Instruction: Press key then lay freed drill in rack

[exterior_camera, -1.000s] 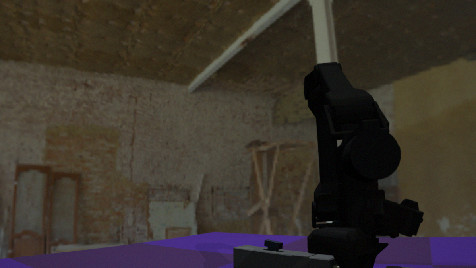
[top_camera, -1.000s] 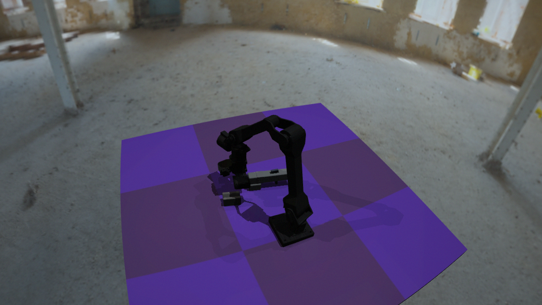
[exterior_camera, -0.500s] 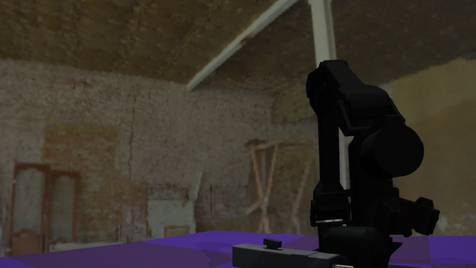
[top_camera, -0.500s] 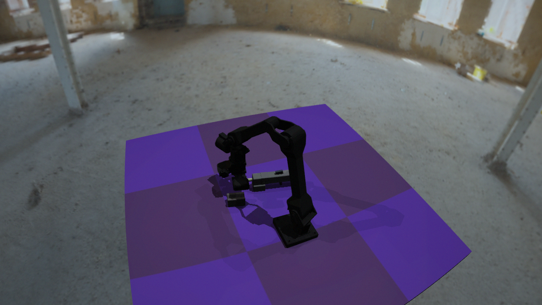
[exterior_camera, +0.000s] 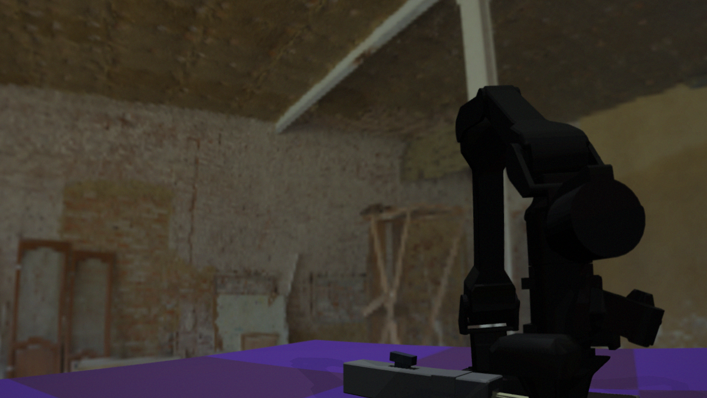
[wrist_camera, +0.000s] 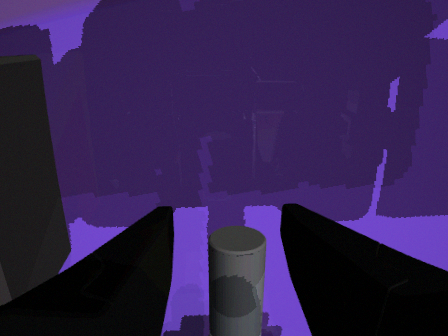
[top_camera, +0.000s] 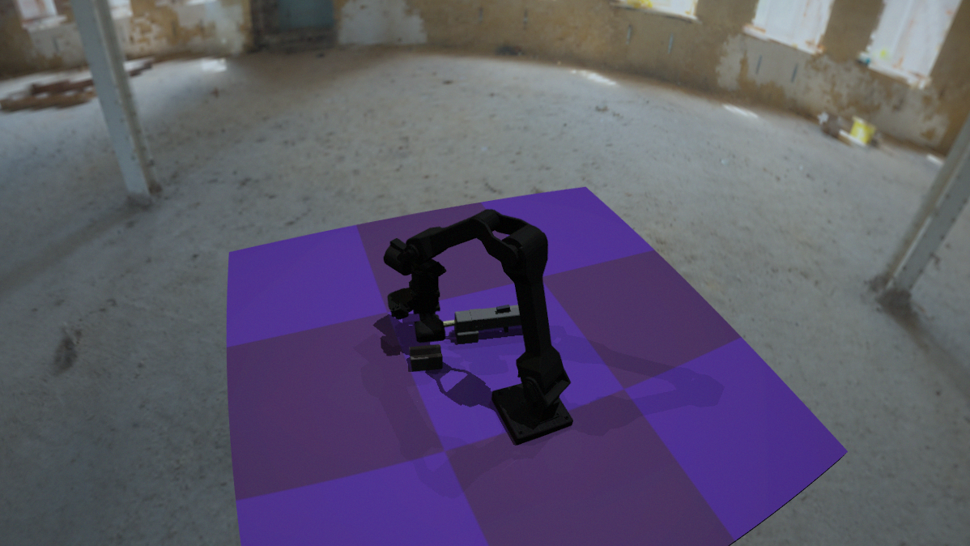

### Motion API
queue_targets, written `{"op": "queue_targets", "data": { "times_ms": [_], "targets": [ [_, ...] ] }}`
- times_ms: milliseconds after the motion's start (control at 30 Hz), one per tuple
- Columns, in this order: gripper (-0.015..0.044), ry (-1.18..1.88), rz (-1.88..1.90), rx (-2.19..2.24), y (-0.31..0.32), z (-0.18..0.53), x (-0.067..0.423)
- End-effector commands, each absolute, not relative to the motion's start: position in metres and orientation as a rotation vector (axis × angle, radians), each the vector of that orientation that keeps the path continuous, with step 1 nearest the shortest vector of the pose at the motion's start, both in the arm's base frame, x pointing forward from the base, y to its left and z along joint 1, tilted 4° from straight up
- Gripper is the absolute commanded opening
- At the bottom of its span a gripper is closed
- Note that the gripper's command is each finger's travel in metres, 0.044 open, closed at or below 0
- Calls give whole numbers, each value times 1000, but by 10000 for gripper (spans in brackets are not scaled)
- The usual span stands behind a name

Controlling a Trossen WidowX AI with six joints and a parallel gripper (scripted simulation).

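Note:
The pale round drill (top_camera: 448,323) (exterior_camera: 509,394) (wrist_camera: 237,280) sticks out level from the end of the grey housing (top_camera: 474,320) (exterior_camera: 420,381). The dark key (top_camera: 502,309) (exterior_camera: 402,358) stands up on top of the housing. My gripper (top_camera: 430,331) (wrist_camera: 227,219) is partly open around the drill's free end. The wrist view shows a gap on each side between drill and fingers. The rack (top_camera: 425,358), a small dark notched block, stands on the near side of the gripper and holds nothing that I can see. The drill's inner end is hidden in the housing.
A small grey block (top_camera: 466,337) sits low at the housing's near front corner. A dark upright slab (wrist_camera: 25,150) fills the left edge of the wrist view; it may be the rack. The arm's base (top_camera: 532,424) stands on the purple checked mat (top_camera: 304,407); the upright arm hides the housing's far end.

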State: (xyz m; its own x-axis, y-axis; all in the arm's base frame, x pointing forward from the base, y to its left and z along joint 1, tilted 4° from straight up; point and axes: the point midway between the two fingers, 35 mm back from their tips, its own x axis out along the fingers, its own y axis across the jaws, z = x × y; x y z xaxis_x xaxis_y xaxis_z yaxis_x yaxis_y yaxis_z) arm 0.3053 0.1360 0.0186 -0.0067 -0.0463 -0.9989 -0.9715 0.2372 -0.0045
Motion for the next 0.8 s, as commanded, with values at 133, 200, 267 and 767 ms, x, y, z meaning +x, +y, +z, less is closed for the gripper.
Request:
{"op": "queue_targets", "data": {
  "times_ms": [133, 200, 267, 767],
  "targets": [
    [367, 1348, 1010, -1063, 133, 18, 305],
    [420, 1348, 1010, -1063, 132, 17, 304],
    [440, 1348, 1010, -1062, 131, 17, 304],
    [440, 1349, 1010, -1063, 124, 16, 303]
  ]
}}
